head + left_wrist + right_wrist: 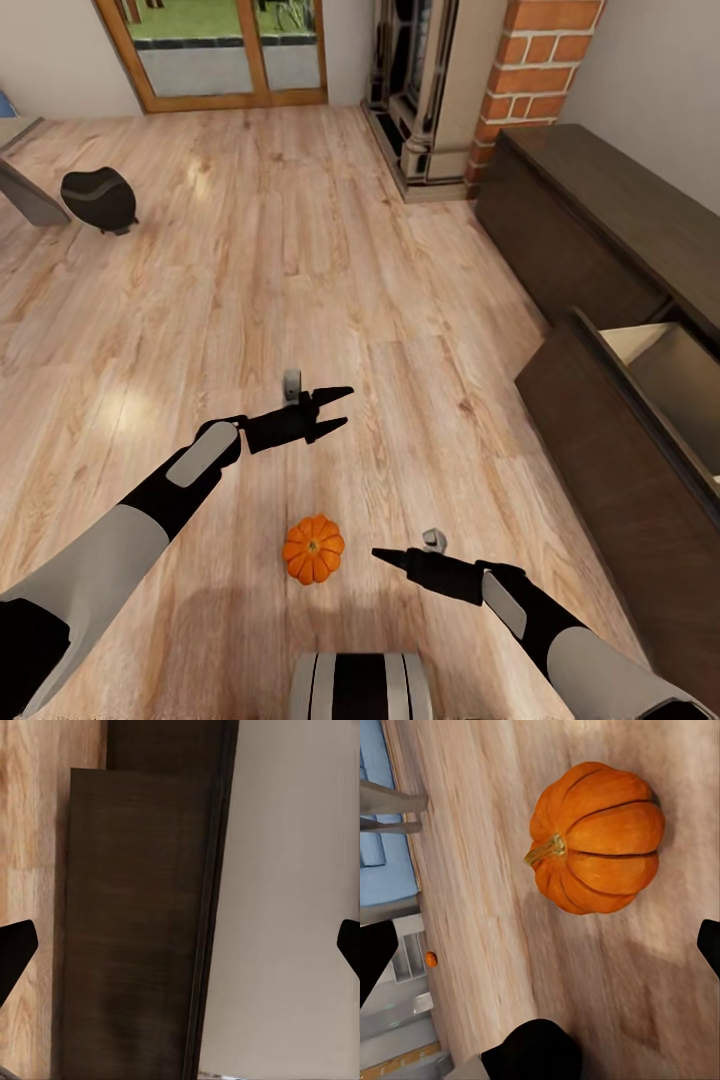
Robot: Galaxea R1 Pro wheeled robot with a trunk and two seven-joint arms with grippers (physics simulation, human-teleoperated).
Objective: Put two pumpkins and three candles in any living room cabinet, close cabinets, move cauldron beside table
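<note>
Orange ribbed pumpkin, black cauldron, dk-brown cabinet.

Open cabinet drawer beyond right gripper: cut by frame edge, contents unseen. Table far past left gripper: only corner in frame. Tiny orange blob far off, possibly second pumpkin.
</note>
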